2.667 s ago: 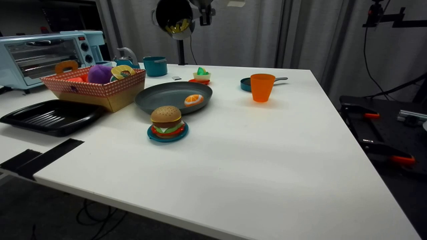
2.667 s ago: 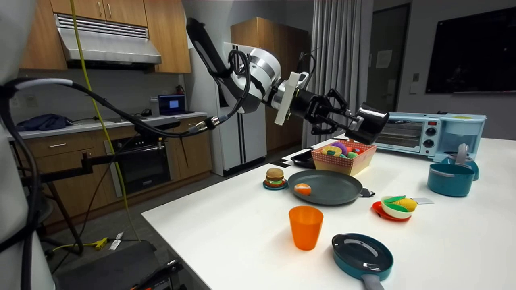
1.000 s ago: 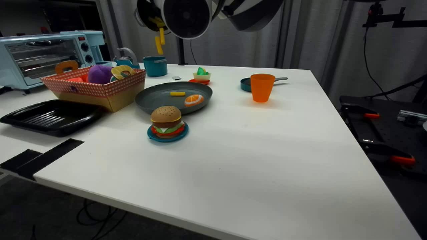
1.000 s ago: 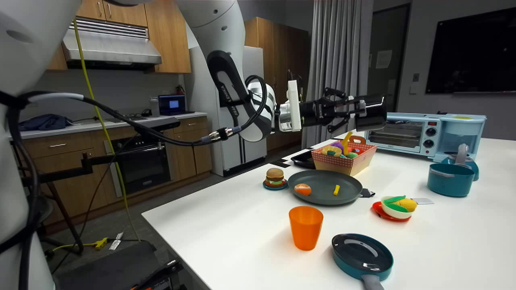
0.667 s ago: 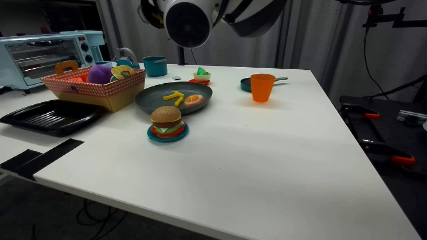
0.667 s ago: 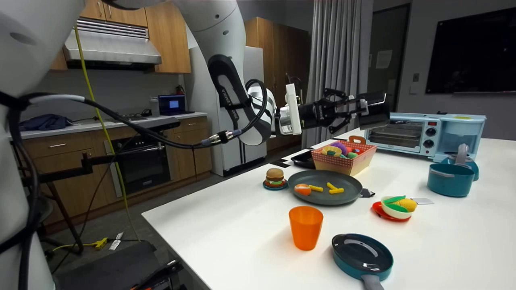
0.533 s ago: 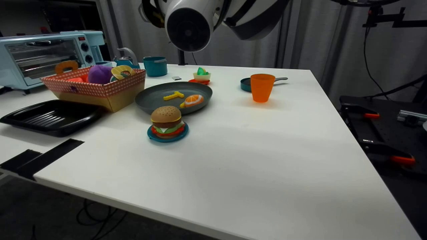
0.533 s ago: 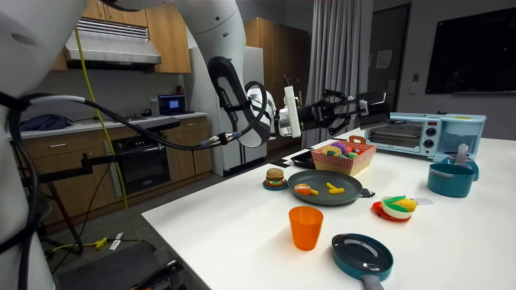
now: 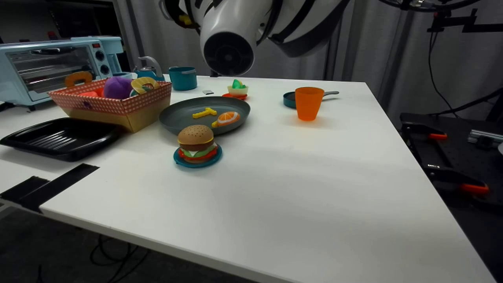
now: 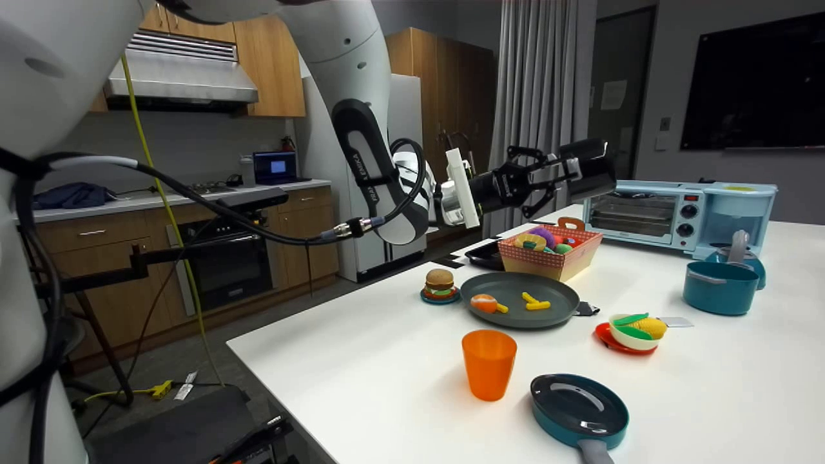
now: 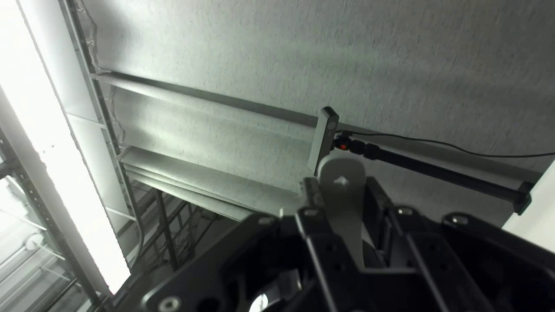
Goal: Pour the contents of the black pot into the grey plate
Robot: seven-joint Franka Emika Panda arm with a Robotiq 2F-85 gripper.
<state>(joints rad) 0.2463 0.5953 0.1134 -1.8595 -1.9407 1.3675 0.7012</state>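
The black pot hangs high above the table, tipped on its side, with my gripper shut on its grey handle. In the wrist view that handle sits between both fingers; the pot's body is hidden there. An exterior view shows only part of the pot, cut by the top edge, with a yellow piece still inside. Below lies the grey plate, holding an orange slice and yellow sticks. One stick rests against the slice.
A checked basket and a black tray lie to one side of the plate. Near it are a burger on a teal dish, an orange cup, a small teal pan, a bowl of corn and a teal pot.
The pot has rolled over, and yellow sticks have fallen from it onto the plate; one slid against the orange slice. In the last half second the arm tilts a little further, while the sticks lie still.
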